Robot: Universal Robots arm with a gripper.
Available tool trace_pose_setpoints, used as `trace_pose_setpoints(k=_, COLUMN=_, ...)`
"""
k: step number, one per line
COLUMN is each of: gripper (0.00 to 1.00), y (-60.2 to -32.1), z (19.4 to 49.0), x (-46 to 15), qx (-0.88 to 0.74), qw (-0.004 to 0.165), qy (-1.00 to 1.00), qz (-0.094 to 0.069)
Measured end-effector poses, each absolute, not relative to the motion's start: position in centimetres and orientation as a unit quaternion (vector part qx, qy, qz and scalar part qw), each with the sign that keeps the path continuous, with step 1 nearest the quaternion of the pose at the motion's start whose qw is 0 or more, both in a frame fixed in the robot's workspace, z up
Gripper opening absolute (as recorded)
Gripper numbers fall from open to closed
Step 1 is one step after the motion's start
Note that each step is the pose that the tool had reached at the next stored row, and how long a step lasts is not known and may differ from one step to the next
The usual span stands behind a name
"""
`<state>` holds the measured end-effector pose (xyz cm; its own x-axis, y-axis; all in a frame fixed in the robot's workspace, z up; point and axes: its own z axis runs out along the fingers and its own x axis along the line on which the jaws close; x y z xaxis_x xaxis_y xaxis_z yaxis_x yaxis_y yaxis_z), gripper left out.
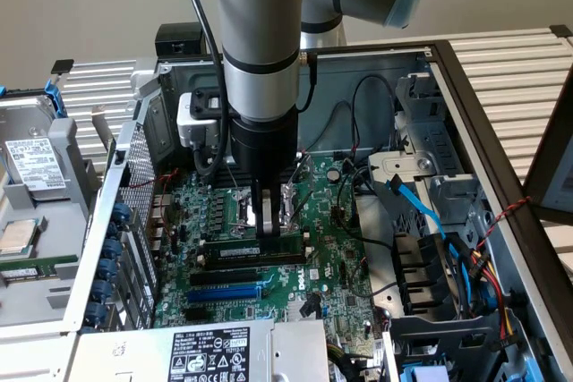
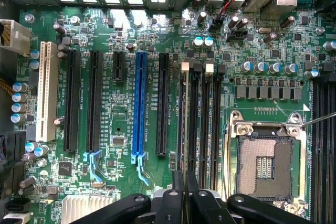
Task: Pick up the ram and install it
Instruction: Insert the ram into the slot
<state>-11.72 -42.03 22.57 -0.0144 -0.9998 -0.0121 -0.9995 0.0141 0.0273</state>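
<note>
The tool (image 1: 266, 225) is down inside the open PC case (image 1: 466, 87), its fingers closed on the top edge of the ram (image 1: 235, 247). The ram stands on edge over the motherboard (image 1: 340, 266), lined up along a black memory slot beside the empty CPU socket (image 2: 265, 166). In the wrist view the tool (image 2: 185, 184) pinches the ram (image 2: 183, 119), seen edge-on. The blue slot (image 2: 140, 103) lies two slots off. Whether the ram is fully seated cannot be told.
</note>
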Motion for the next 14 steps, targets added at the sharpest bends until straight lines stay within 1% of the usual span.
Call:
trace_pose_setpoints(k=4, gripper=0.13, y=-42.03, z=22.57, x=-11.72, qx=0.702, qw=0.005, qy=-0.712, qz=-0.014)
trace_pose_setpoints(k=6, gripper=0.15, y=-42.03, z=22.57, x=-11.72, qx=0.702, qw=0.005, qy=-0.712, qz=-0.014)
trace_pose_setpoints(k=7, gripper=0.21, y=-42.03, z=22.57, x=-11.72, qx=0.702, qw=0.005, qy=-0.712, qz=-0.014)
trace_pose_setpoints(k=14, gripper=0.21, y=-42.03, z=22.85, x=-11.72, qx=0.702, qw=0.005, qy=-0.712, qz=-0.014)
